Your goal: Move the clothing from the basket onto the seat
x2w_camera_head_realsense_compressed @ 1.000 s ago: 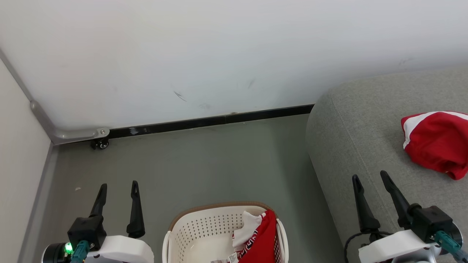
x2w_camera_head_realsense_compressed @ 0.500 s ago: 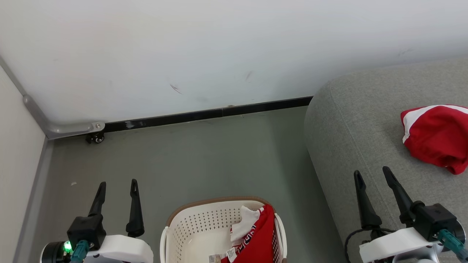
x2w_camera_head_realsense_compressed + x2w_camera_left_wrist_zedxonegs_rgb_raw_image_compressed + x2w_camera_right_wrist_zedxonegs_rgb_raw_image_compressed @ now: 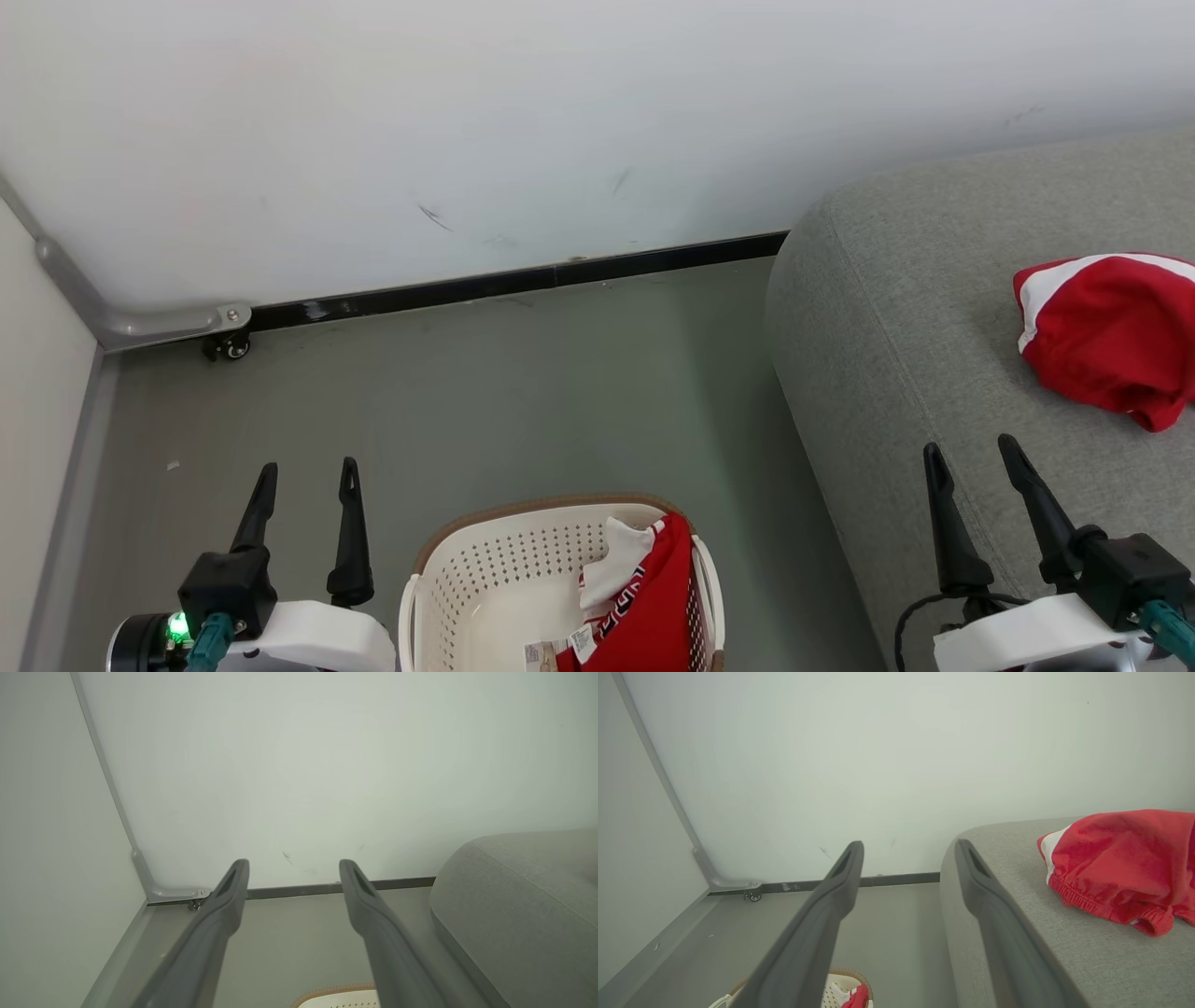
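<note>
Cream-white perforated plastic basket (image 3: 485, 569), brown-rimmed, holds a red-and-white fabric garment (image 3: 653, 611) against its right wall. Left of the basket, the left gripper (image 3: 308, 467) hangs empty, fingers apart; right of it, the right gripper (image 3: 971, 448) likewise, over the grey upholstered seat (image 3: 887, 308). Farther right, another red garment (image 3: 1106, 341) lies on that seat.

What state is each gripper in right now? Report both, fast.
Left gripper: open, holding nothing.
Right gripper: open, holding nothing.
</note>
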